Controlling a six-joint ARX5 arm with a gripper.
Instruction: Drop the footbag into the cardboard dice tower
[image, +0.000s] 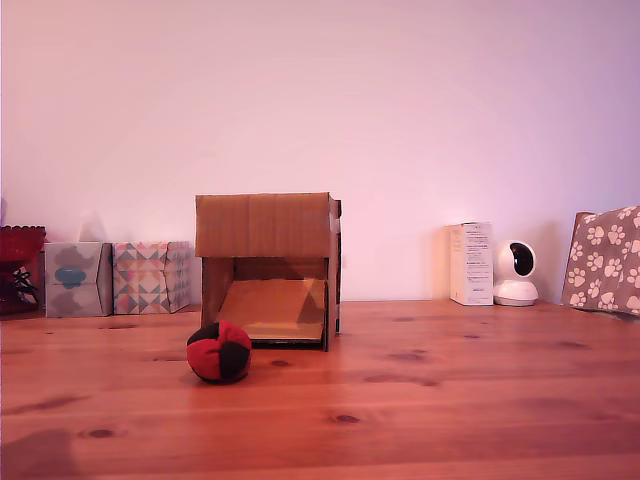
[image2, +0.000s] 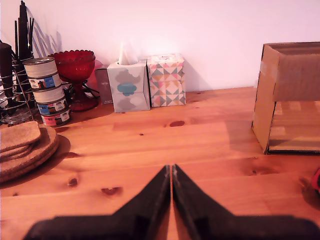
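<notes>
Nothing looks done yet. The footbag (image: 219, 352) lies on the surface (image: 450, 400) just in front of the cardboard dice tower (image: 268, 268). The end effector (image2: 171, 172) is pressed closed and empty, so grasping, lifting and dropping all remain.

no text, brand or number can be read. print is seen on the white carton (image: 471, 263) and coloured labels on the stacked tins (image2: 47, 90), but both are too blurred to be made out.
</notes>
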